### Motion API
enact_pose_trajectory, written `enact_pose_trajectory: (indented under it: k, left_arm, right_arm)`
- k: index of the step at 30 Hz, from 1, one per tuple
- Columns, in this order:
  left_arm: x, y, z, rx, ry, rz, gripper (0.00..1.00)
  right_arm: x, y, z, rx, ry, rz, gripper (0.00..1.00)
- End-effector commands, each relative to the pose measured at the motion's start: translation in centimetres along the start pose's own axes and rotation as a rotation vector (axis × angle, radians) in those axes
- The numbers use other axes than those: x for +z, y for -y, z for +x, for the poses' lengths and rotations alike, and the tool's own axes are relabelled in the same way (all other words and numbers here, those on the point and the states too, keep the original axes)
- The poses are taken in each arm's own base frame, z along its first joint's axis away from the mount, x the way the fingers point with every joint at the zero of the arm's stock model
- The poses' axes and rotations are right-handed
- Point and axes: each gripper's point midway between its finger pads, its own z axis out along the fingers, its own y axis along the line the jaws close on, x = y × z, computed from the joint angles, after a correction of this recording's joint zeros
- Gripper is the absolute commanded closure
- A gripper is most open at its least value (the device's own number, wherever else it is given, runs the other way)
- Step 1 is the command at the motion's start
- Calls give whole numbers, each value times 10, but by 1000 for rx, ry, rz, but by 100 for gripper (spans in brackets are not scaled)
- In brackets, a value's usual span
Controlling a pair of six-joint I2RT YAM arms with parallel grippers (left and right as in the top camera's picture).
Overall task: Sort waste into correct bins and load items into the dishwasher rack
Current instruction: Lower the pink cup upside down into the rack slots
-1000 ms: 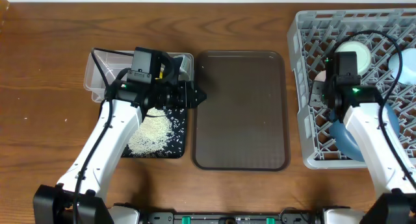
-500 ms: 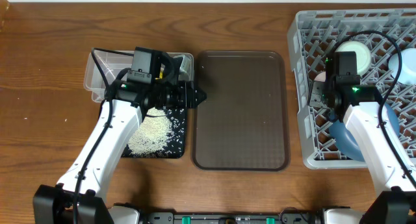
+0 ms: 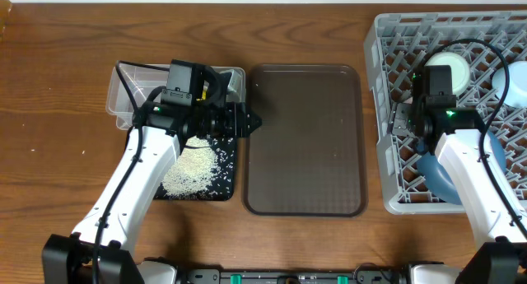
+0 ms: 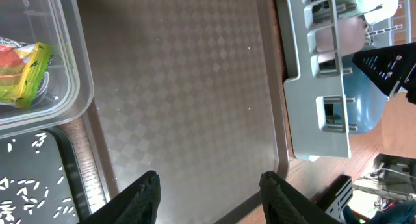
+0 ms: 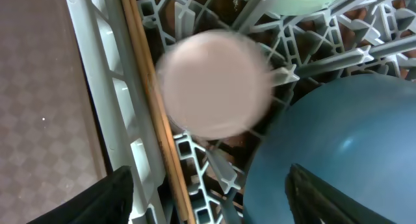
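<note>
Most of the job looks done to me. The rice (image 3: 193, 169) lies heaped on the black tray (image 3: 230, 189); the snack wrapper (image 4: 23, 74) sits inside the clear tub (image 3: 123, 103); the brown serving tray (image 3: 305, 144) between the bins and the dishwasher rack (image 3: 376, 86) carries nothing that I can see.

In the rack I count the blue plate (image 3: 430, 175) standing near the front corner, the mint-white bowl (image 3: 451, 70) further back, the light-blue bowl (image 3: 517, 82) at the far right, and the pink cup (image 5: 214, 84) near the rack's left wall, just beside the plate.

The right gripper (image 5: 209, 178) hangs over that cup with its jaws spread wide and nothing between them; the left gripper (image 4: 211, 198) hovers above the edge of the brown tray, jaws apart and empty as well.

What is left, as I judge it, is little: confirming that the cup has settled, and accounting for the tissue.

The tissue I cannot find; my left arm covers much of the tub from above. The cup is blurred, so I cannot tell whether it stands upright or leans; the light-blue bowl is cut off by the frame edge; a few pale specks on the table at the left may be stray grains, too small to tell.
</note>
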Motion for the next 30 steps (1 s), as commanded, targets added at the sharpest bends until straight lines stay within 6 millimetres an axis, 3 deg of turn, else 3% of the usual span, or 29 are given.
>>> enact_pose_trajectory:
  k: [1,9,12,18,23,27,29,30]
  left_arm:
    - [4,-5,3,4,-13,-14,47]
    - [4,-6,2,5,-10,-19,47]
    - [4,-11,0,6,2,-51,46]
    - [3,-20,-4,10,24,-105,38]
    - [-4,-45,-20,-52,105,-236,34]
    - [-17,-62,-44,-107,210,-275,31]
    - [-23,-70,-51,-117,242,-291,15]
    - [-26,-74,-52,-126,248,-300,14]
  right_arm:
    - [-4,5,-9,21,22,14,24]
    - [-4,-7,-17,27,47,-51,12]
    - [-7,-24,-27,33,83,-147,1]
    - [-25,-77,-39,15,115,-465,1]
    - [-26,-79,-40,15,120,-472,1]
    - [-26,-78,-40,15,120,-472,1]
    - [-26,-78,-40,15,120,-472,1]
    - [-26,-79,-40,15,120,-472,1]
